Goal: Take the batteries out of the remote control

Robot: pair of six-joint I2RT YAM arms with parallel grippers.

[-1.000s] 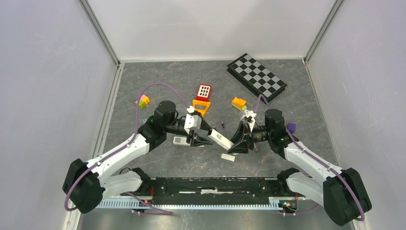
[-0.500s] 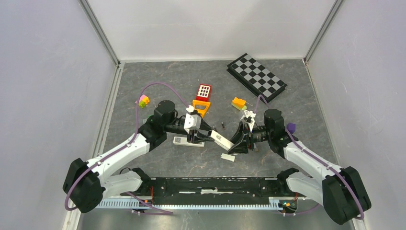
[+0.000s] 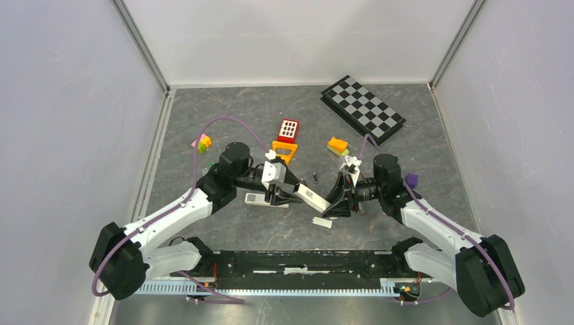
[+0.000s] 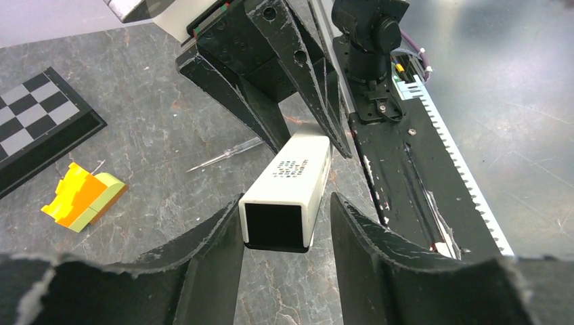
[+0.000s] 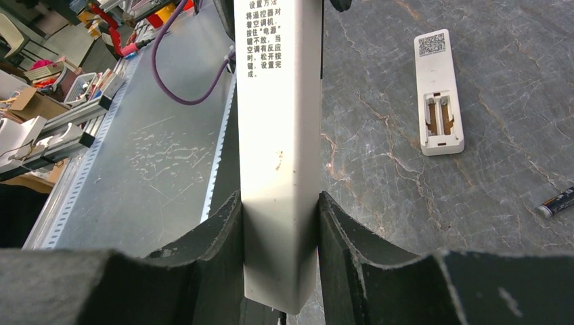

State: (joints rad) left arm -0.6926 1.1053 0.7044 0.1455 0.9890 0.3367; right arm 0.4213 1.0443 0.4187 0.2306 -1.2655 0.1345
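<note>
likely battery (image 5: 556, 202) cropped at edge, remote (image 5: 277, 101) top cut off

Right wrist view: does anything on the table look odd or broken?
Yes: the second remote lies face down with its battery bay uncovered and apparently empty, and a loose battery lies apart from it at the picture's right edge.

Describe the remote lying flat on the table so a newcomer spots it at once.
On the grey table, look right of the raised remote in the right wrist view. The flat remote lies there untouched. Only it shows a QR code and an open two-slot battery bay.
</note>
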